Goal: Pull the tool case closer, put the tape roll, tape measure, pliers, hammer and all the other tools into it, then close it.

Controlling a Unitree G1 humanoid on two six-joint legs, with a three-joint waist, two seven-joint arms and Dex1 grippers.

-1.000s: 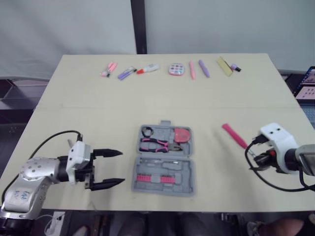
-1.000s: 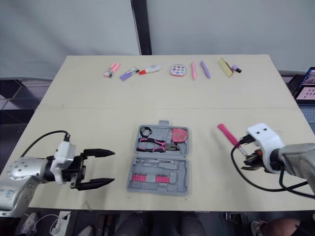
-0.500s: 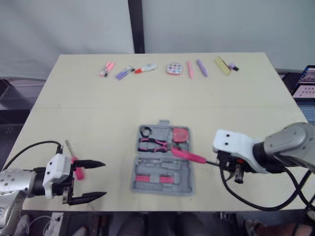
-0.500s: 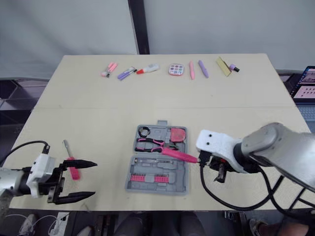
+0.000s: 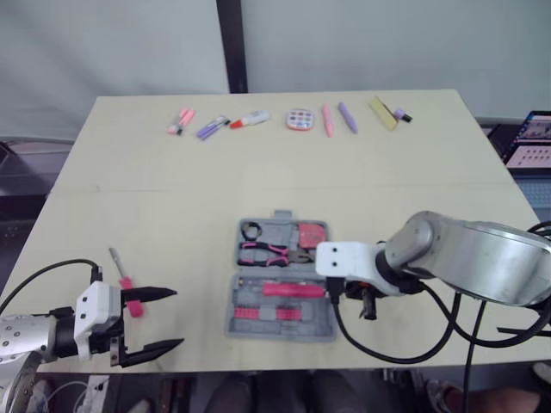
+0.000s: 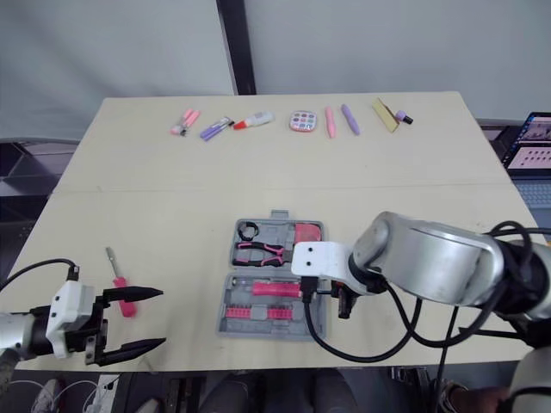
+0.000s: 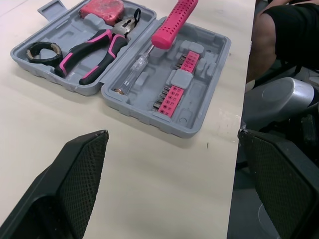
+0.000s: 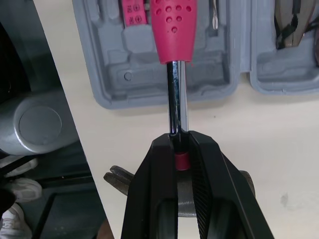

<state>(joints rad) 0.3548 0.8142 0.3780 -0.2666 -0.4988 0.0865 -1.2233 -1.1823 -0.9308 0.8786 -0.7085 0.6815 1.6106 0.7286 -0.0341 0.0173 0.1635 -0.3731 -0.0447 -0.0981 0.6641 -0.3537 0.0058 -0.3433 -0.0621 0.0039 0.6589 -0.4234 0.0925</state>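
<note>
The right gripper (image 8: 175,142) is clamped on the hammer (image 8: 173,30) at its steel shaft, right by the head, with the pink grip over the near half of the tool case (image 5: 280,325). Rigid, head-heavy and slick on chrome, it probably pivots easily; the rubbery grip looks the surer hold. The left gripper (image 5: 175,318) gapes beside a screwdriver (image 5: 123,278).

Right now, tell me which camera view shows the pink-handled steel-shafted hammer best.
The right wrist view: the pink-handled steel-shafted hammer has its shaft clamped in the right pincer, handle over the open grey plastic tool case. The left wrist view shows its handle; the eye views, its handle across the case.
</note>
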